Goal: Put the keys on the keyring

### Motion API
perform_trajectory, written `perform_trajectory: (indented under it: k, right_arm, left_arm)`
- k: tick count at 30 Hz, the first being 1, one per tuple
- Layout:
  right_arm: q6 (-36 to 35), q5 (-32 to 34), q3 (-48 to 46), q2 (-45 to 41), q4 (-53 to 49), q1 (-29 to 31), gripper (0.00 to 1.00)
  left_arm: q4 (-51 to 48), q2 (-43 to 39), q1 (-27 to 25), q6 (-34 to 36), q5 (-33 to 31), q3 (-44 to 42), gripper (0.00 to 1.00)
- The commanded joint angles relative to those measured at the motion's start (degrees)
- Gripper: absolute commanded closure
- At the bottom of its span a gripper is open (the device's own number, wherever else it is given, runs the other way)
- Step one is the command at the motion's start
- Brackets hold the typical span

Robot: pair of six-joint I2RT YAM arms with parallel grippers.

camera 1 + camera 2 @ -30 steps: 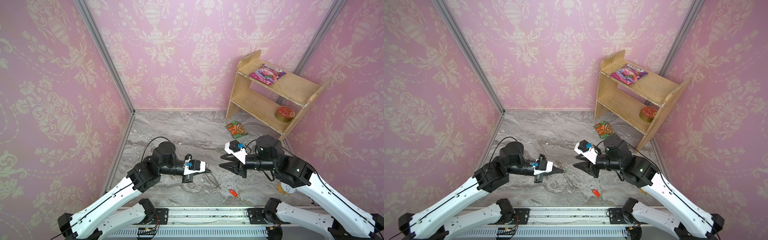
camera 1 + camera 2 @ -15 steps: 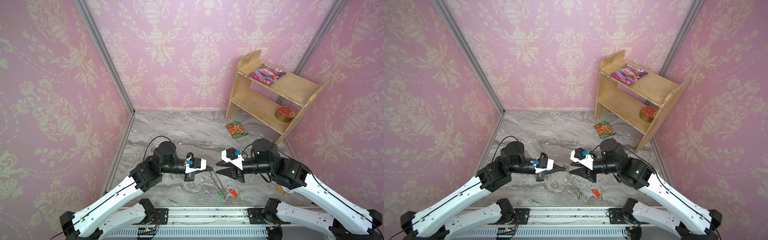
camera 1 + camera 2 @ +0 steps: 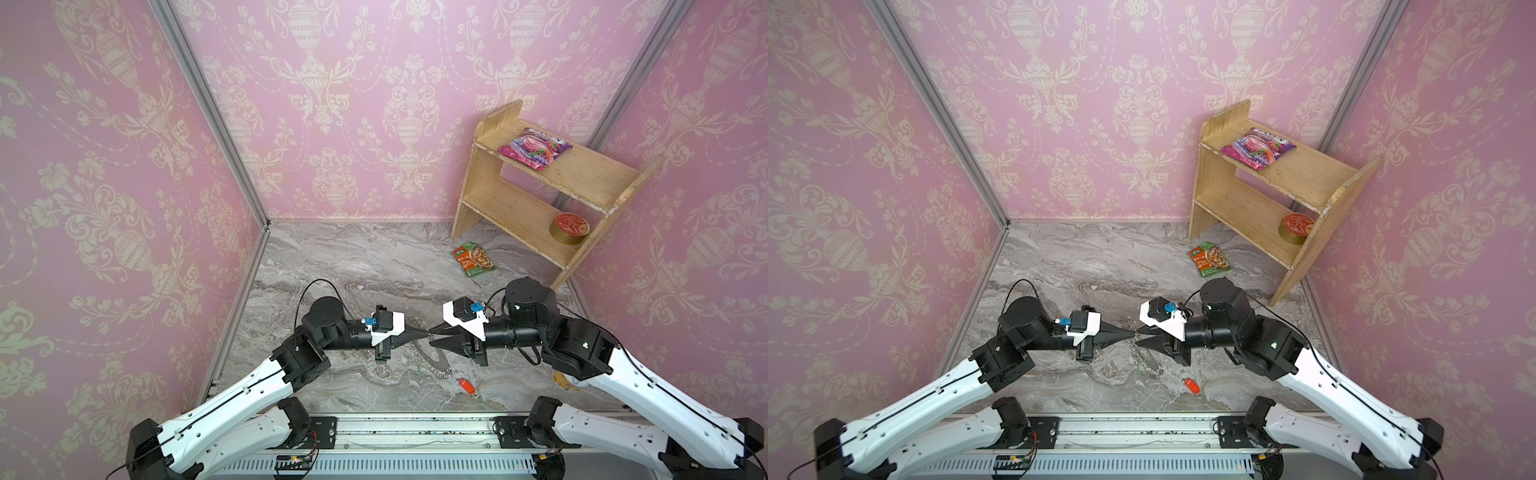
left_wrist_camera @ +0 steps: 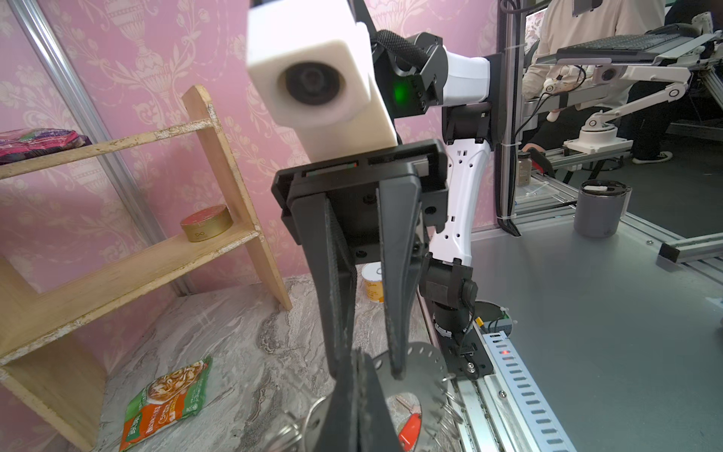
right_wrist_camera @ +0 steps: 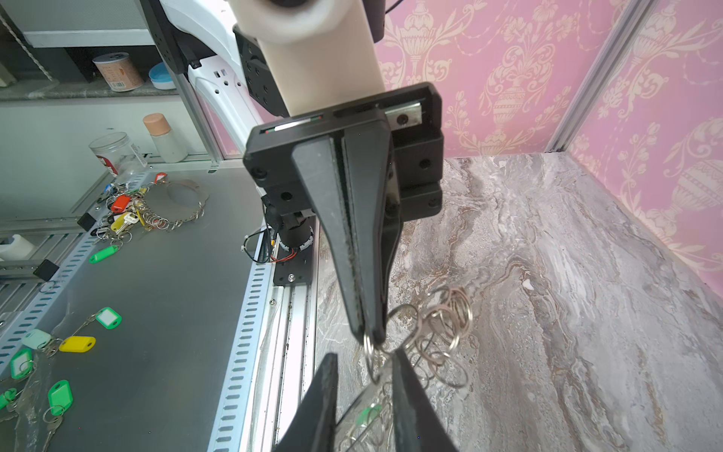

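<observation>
Fingers [image 5: 332, 219] of the left gripper [image 3: 424, 332] remain clenched on a rim loop [image 5: 369, 344] of the keyring [image 4: 424, 366]. One second ago the right gripper [image 3: 432, 337] stood well apart from the left. Its fingertips now sit just beside the left tips, over the front-centre of the tabletop [image 3: 374, 257]. Its gap is narrower but still released, with one finger on either side of the keyring's rim.

The red-tagged key [image 3: 467, 385] lies unmoved near the front edge. The keyring hangs from the held loop, seen at a slant in the top left view. Its long axis slants from the fingertips toward the front right corner. Contact between its lower rim and the tabletop cannot be determined. The green-tagged key [image 5: 367, 415] hangs against the keyring.
</observation>
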Motion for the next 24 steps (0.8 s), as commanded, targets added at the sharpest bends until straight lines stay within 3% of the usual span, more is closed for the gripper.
perform_trajectory:
  k: [1, 5, 9, 12, 14, 21, 24]
  right_arm:
    - [0.91, 0.86, -1.44, -1.21, 0.58, 0.36, 0.74]
    - [1.22, 1.45, -1.28, -1.75, -0.35, 0.35, 0.7]
    - [1.59, 2.25, 0.02, -2.29, -3.28, 0.4, 0.59]
    - [3.3, 1.28, 0.33, -1.9, -3.49, 0.39, 0.59]
    - [3.89, 1.44, 0.24, -1.31, -3.67, 0.4, 0.63]
    - [5.06, 3.48, -0.19, -1.64, -2.14, 0.53, 0.97]
    - [5.68, 3.69, -0.19, -1.86, -1.4, 1.02, 1.0]
  left_arm:
    - [10.17, -1.46, -0.22, -5.28, -0.23, -0.61, 1.0]
    - [11.71, -2.59, -0.22, -5.92, -1.63, -1.63, 1.0]
    - [9.47, -3.94, -0.22, -3.99, -2.9, -1.65, 1.0]
    - [8.99, -4.41, -0.22, -2.81, -3.62, -1.7, 1.0]
    - [9.28, -4.36, -0.24, -2.62, -3.68, -1.64, 1.0]
    - [9.31, -4.62, -0.22, -1.62, -5.59, -2.24, 1.0]
    - [10.03, -4.82, -0.22, -1.34, -7.25, -2.94, 1.0]
